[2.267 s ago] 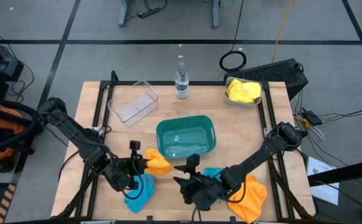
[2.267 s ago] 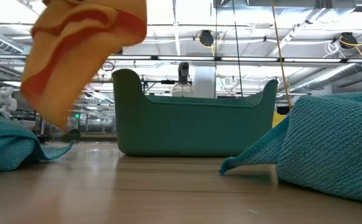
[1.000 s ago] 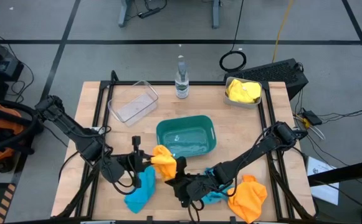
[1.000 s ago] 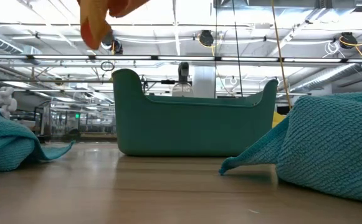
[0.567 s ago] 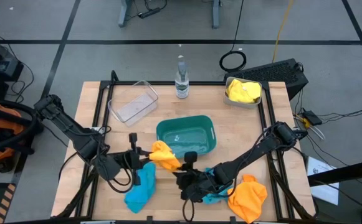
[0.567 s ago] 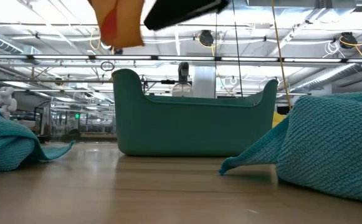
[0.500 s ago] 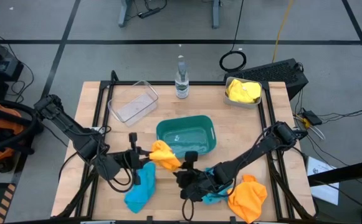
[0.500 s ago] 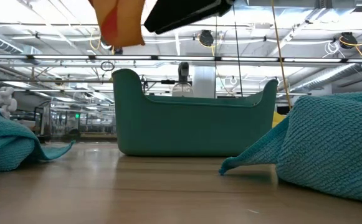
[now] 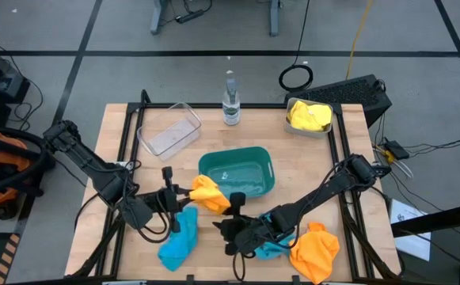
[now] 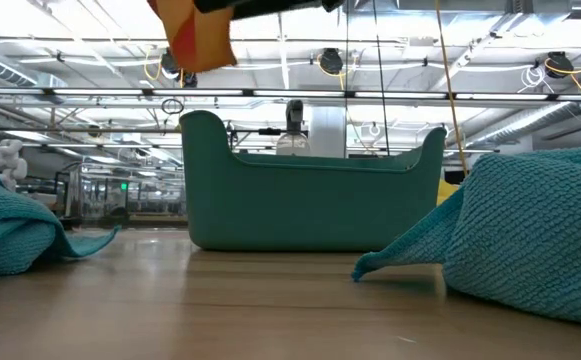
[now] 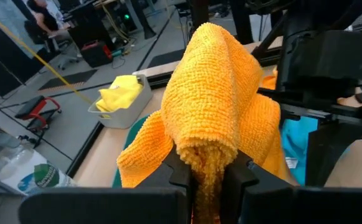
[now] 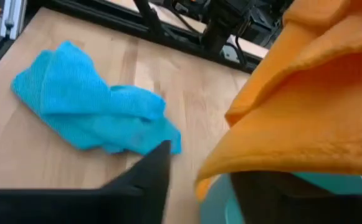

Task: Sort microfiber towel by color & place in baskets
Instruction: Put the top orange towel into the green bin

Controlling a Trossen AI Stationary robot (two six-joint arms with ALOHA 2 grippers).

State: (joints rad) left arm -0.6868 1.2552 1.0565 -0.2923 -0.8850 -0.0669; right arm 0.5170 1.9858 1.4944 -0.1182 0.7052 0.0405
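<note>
My left gripper (image 9: 185, 200) (image 11: 209, 177) is shut on an orange towel (image 9: 208, 194) (image 10: 195, 35), held above the table by the teal basket's (image 9: 236, 172) near left corner. My right gripper (image 9: 231, 215) (image 12: 199, 186) is open right next to it. Its fingers stand on either side of the towel's hanging lower edge (image 12: 209, 177); whether they touch it I cannot tell. The clear basket (image 9: 169, 131) stands far left. The pale grey basket (image 9: 309, 119), far right, holds a yellow towel. My left gripper pinches the orange towel between its two fingers (image 11: 179, 173) on a bunched fold (image 11: 209, 163). The fingers come level from the table's left. The towel is lifted clear of the table and drapes over and beyond the fingertips in several layers.
One blue towel (image 9: 178, 241) lies on the table near the left arm. Another blue towel (image 9: 273, 247) and a second orange towel (image 9: 315, 249) lie under and beside the right arm. A clear bottle (image 9: 230, 101) stands at the far edge.
My left gripper, still shut, has carried the orange towel a little toward the far edge, to beside the teal basket's near left corner. My right gripper has moved down and toward the towel, so that its fingers now flank the towel's lower edge.
</note>
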